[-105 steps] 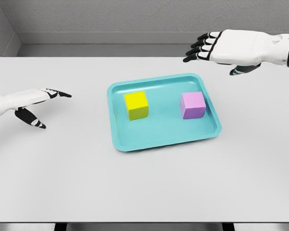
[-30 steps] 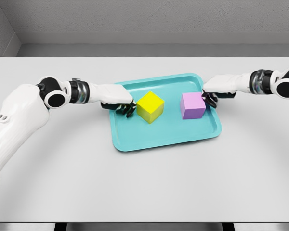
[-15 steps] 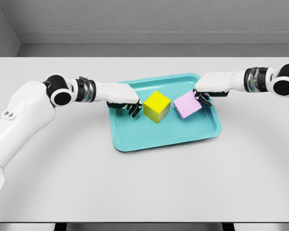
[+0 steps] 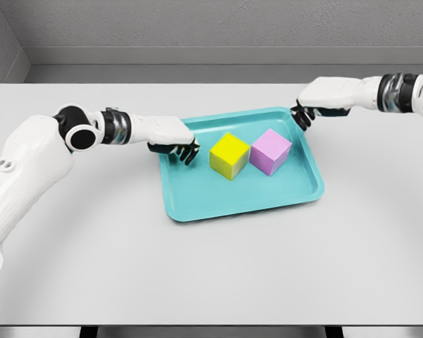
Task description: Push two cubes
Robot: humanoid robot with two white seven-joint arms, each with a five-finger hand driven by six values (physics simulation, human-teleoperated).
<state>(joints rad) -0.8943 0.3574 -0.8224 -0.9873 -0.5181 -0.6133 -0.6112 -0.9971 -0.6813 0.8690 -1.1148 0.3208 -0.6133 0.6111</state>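
A yellow cube (image 4: pixel 230 155) and a pink cube (image 4: pixel 271 151) stand side by side in the middle of a teal tray (image 4: pixel 197 201), both turned at an angle and touching or nearly touching. My left hand (image 4: pixel 183 149) is over the tray's left rim, a short gap left of the yellow cube, its fingers curled and holding nothing. My right hand (image 4: pixel 302 114) hovers at the tray's back right corner, clear of the pink cube, fingers curled down and empty.
The tray lies in the middle of a white table (image 4: pixel 211 267). A grey wall (image 4: pixel 197 28) runs behind the table's back edge.
Both hands have pulled back from the cubes, the left one to the left and the right one up and to the right. The pink cube has turned and settled next to the yellow one.
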